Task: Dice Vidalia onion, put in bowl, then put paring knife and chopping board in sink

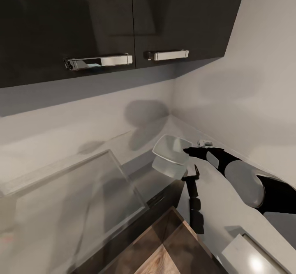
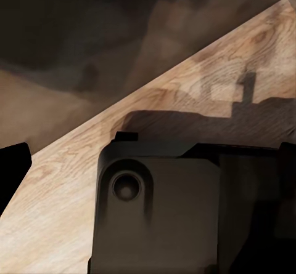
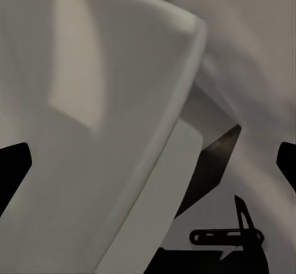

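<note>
The bowl stands on the countertop near the corner, with its hollow facing up; the pale shape beneath the rim is its own outer side. In the right wrist view the bowl comes up close between the two dark fingertips, its rim running across the gap. The right gripper meets the bowl's right-hand rim but does not carry it, since the countertop supports it and the jaws stand wide open. The onion, knife and board cannot be made out here, so I cannot tell how far the dicing has got. A glassy flat panel lies on the counter to the left, under the dark cabinets with their chrome handles.

The left wrist view looks down on the wood floor; that gripper's state cannot be told.

The open right gripper is just at the bowl, not moving it. The bowl already stands on the counter, so there is nothing to set down
</note>
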